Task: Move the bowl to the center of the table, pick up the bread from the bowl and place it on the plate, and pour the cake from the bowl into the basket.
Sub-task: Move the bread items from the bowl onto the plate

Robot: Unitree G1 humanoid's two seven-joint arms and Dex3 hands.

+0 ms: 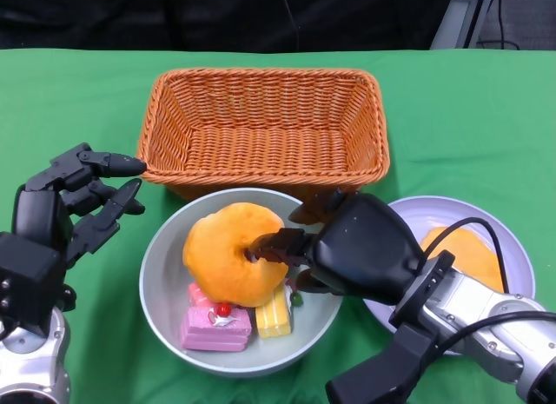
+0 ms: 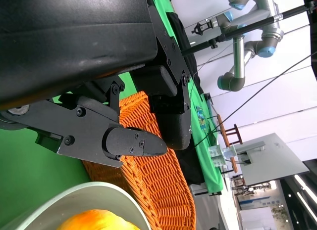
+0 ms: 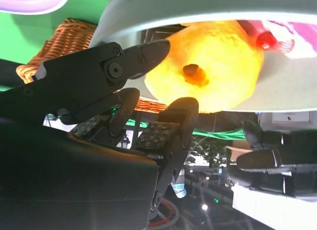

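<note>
The right hand (image 1: 347,248) reached into the bowl (image 1: 165,256), which sat mid-worktop before the basket (image 1: 265,126), its fingers (image 1: 276,245) closing on the ring-shaped bread (image 1: 230,252), evidently for the plate (image 1: 504,230), while the left hand (image 1: 65,208) hovered open and empty.

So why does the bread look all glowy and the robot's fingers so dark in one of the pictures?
In the right wrist view the bread is lit brightly from close up, so it glows orange-yellow, while the right hand shows as dark shapes against it. In the head view the light is even, and the bread looks plain orange. In the left wrist view the near black left hand is dark and the background washed out.
</note>
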